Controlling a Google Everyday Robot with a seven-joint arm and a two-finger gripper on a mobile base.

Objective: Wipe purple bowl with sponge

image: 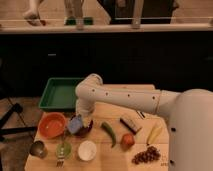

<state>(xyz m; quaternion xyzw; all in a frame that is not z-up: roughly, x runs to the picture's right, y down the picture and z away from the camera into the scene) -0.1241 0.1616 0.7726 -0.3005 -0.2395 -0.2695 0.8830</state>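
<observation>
**A:** What do we count on the wooden table in the camera view?

**B:** We count one orange bowl at the left; one purple bowl just to its right, tilted and partly hidden; one green tray at the back left; one small metal cup at the front left corner; one green cup beside it; one white cup further right.

**A:** And the food?

**B:** We see one green pepper lying near the middle; one red fruit just right of it; one bunch of grapes at the front right; one yellowish item, perhaps corn or a banana, at the right edge; one dark snack bar behind the fruit.

**A:** Where is the gripper?

**B:** We find the gripper low over the table, above the back of the purple bowl, to the right of the orange bowl; the white arm reaches in from the right and bends down to it.

**A:** What is it holding, and how wide is it?

**B:** We see a bluish-grey block, seemingly the sponge, at the gripper's tip and touching the purple bowl; the gripper stands almost shut, but whether it truly clamps the sponge, we cannot tell.
</observation>
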